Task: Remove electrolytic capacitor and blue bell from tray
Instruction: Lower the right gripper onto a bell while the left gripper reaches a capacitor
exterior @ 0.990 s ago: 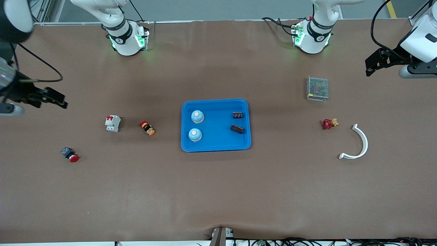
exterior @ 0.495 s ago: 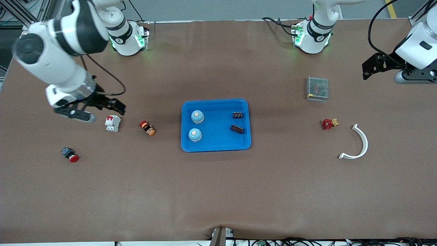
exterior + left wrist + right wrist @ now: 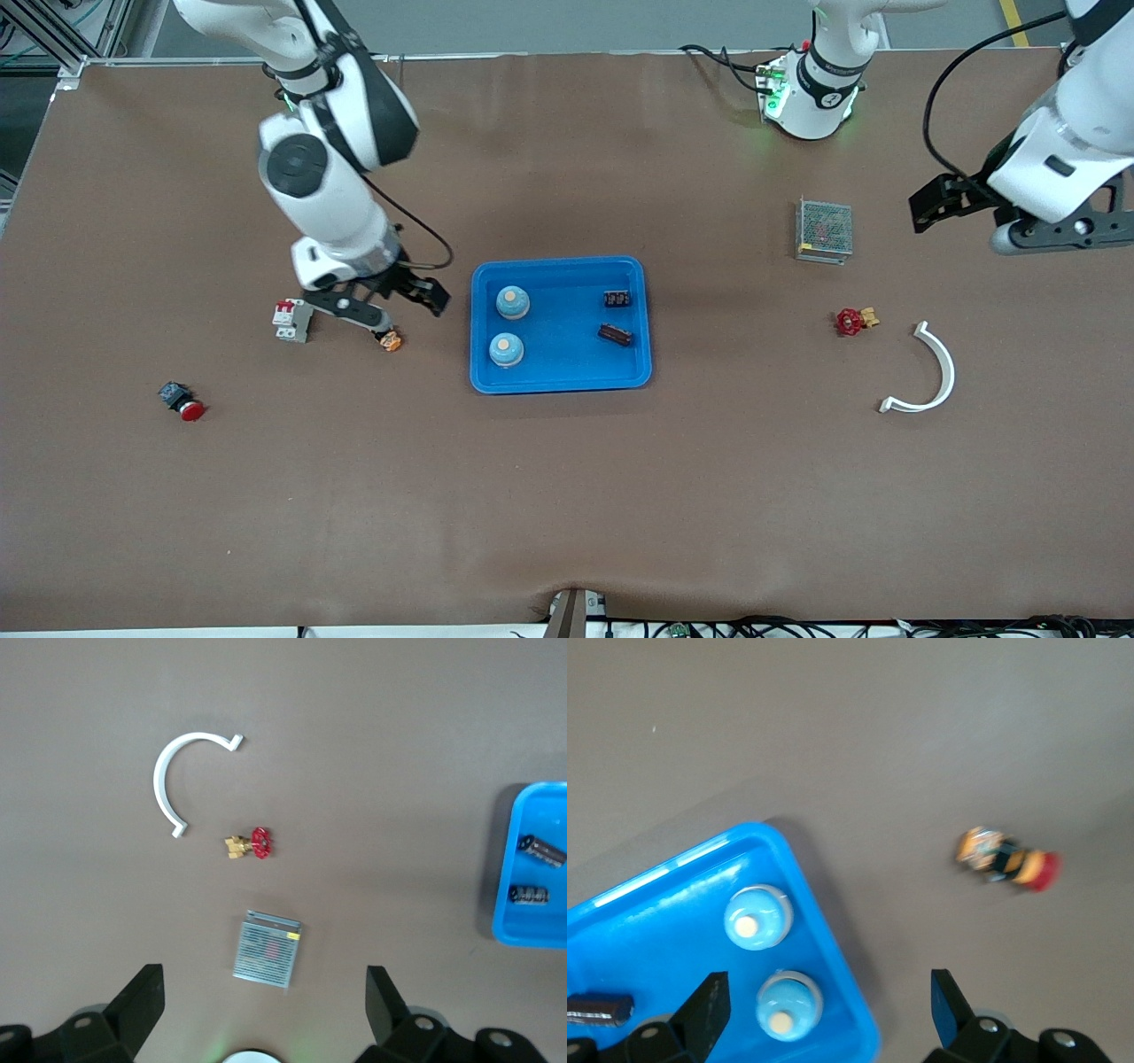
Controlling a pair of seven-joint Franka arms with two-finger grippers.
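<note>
Swinging in since before, the right claw (image 3: 423, 295) hangs open beside the blue tray (image 3: 562, 385); the left claw (image 3: 939, 200) hovers open over the tabletop (image 3: 567, 496).

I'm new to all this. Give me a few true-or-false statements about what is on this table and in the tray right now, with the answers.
1. Two bells sit in the blue tray. True.
2. The tray holds three capacitors. False: two.
3. The left claw is open. True.
4. The right claw grips a bell. False: it is open and holds nothing.
5. The white curved piece lies in the tray. False: on the table.
</note>
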